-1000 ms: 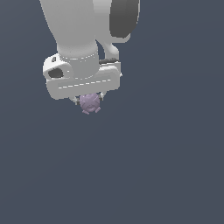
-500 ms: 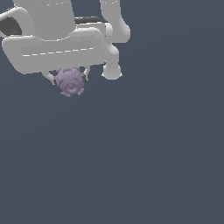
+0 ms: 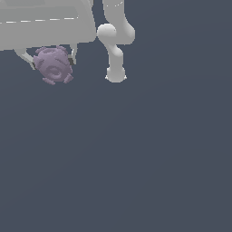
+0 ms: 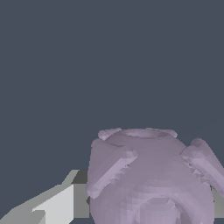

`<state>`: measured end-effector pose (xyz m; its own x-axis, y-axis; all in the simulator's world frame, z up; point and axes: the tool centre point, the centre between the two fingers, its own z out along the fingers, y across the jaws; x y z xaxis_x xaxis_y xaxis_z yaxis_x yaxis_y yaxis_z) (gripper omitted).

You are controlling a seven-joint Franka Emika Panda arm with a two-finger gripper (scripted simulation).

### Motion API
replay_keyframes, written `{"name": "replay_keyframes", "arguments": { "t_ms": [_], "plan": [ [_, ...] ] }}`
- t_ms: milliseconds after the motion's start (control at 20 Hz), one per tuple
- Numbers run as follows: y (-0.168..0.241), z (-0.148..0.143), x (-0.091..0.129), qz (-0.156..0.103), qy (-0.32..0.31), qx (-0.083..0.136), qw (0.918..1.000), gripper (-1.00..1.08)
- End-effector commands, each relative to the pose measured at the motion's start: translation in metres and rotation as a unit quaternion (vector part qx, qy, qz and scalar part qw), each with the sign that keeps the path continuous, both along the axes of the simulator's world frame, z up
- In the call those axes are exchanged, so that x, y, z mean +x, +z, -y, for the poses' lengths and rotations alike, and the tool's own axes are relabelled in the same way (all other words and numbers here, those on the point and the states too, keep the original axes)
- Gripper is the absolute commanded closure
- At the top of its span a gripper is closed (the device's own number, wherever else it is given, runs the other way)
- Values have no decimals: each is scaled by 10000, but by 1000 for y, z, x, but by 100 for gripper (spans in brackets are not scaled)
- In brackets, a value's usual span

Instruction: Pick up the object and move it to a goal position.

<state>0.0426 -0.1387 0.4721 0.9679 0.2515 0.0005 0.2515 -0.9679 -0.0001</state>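
The object [image 3: 53, 65] is a pale purple knobbly lump hanging high at the exterior view's left. My white gripper [image 3: 50, 61] is shut on it, one thin finger on each side, with the wide hand body above cut off by the frame edge. In the wrist view the object [image 4: 151, 177] fills the near part of the picture, and one white fingertip [image 4: 54, 205] shows beside it. The other finger is partly in view at the right edge there.
A white arm link [image 3: 115, 41] hangs down just to the exterior view's right of the gripper. Everything else is a plain dark grey-blue ground [image 3: 136, 158] with no other objects or edges showing.
The gripper has carried the object up and toward the exterior view's left, and both look larger now. The grip on the lump has held throughout.
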Motion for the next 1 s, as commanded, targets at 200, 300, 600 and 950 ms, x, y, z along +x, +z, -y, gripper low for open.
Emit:
{"name": "replay_keyframes", "arguments": {
  "t_ms": [200, 300, 600, 950],
  "plan": [
    [21, 10, 3, -2, 2, 0, 10000, 108],
    [26, 12, 3, -2, 2, 0, 10000, 108],
    [33, 15, 5, -2, 2, 0, 10000, 108],
    [35, 16, 5, -3, -1, -2, 10000, 108]
  ]
}}
